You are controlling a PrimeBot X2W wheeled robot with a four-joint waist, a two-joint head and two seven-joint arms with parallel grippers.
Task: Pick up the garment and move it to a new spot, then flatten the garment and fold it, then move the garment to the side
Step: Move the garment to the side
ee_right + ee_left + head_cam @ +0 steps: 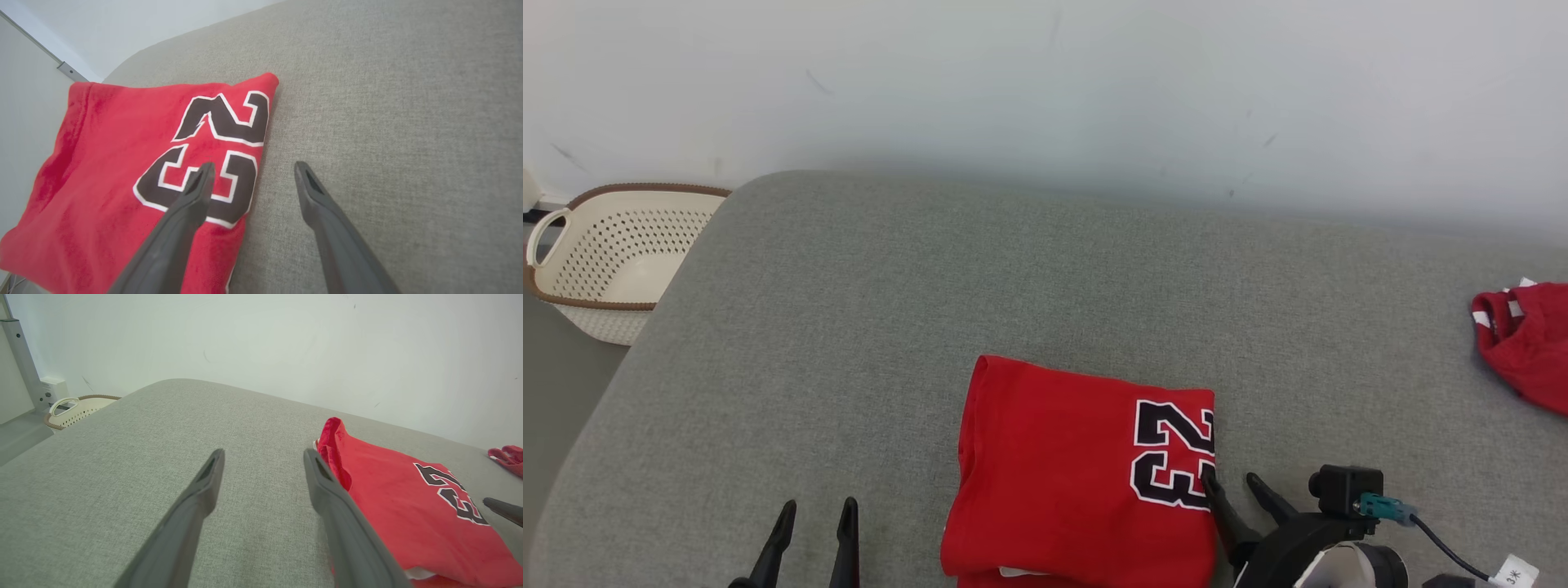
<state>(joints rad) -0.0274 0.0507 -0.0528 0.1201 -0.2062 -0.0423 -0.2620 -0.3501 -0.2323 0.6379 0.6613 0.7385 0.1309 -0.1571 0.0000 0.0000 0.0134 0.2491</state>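
Observation:
The garment (pixel 1062 474) is a red jersey with a black and white 23, folded into a rectangle near the front edge of the grey padded table (pixel 1013 269). My left gripper (pixel 817 518) is open above the bare cloth to the garment's left, apart from it. In the left wrist view the left gripper (pixel 263 455) has the garment (pixel 400 502) just beside its right finger. My right gripper (pixel 1237 486) is open at the garment's right edge. In the right wrist view the right gripper (pixel 252 167) has one finger over the printed number on the garment (pixel 122 171) and the other over the bare table.
A cream perforated basket (pixel 613 253) with a brown rim stands on the floor off the table's left corner. Another red garment (pixel 1523 343) lies crumpled at the table's right edge. A pale wall rises behind the table. The far half of the table (pixel 163 428) is bare except for that other garment.

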